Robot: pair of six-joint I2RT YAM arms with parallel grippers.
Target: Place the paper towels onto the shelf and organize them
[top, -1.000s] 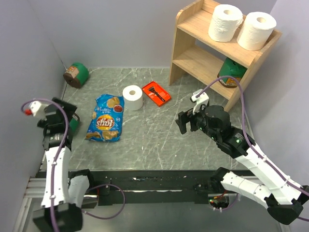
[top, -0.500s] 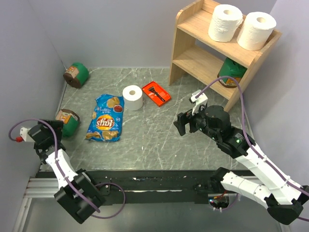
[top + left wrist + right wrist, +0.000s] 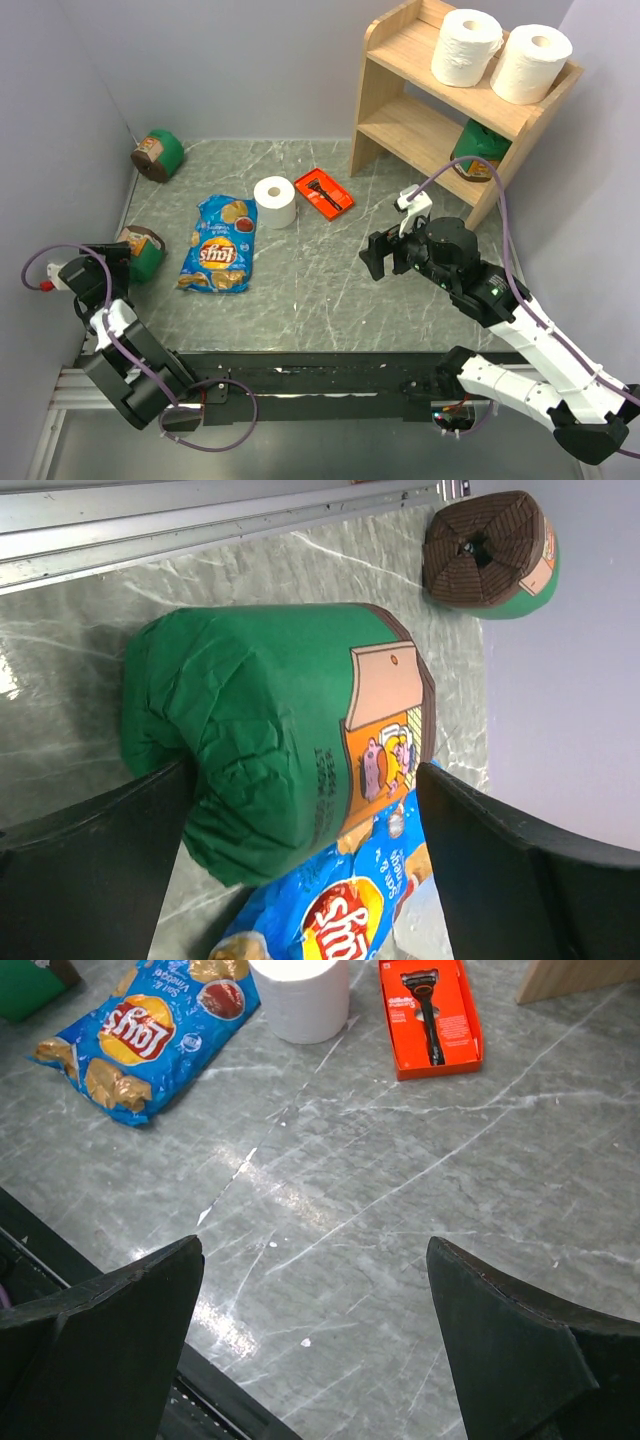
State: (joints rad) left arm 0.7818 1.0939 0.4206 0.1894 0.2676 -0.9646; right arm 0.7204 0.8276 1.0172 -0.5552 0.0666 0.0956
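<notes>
Two white paper towels (image 3: 466, 47) (image 3: 531, 63) stand on the top tier of the wooden shelf (image 3: 395, 52) at the back right. A third paper towel (image 3: 275, 202) stands on the table mid-left; it also shows at the top of the right wrist view (image 3: 300, 995). My left gripper (image 3: 112, 262) is low at the near left, open. In its wrist view (image 3: 305, 780) the fingers flank a green wrapped roll. My right gripper (image 3: 378, 255) is open and empty above bare table (image 3: 315, 1250), well to the right of the loose roll.
A blue chip bag (image 3: 220, 243) lies left of centre. An orange razor box (image 3: 323, 192) lies beside the loose roll. Green wrapped rolls lie at the back left (image 3: 157, 155), by my left gripper and on the lower shelf tier (image 3: 478, 150). Walls close both sides.
My left arm has dropped from a raised pose and swung down to the near left, ending low beside the green wrapped roll. The right arm has barely moved.
</notes>
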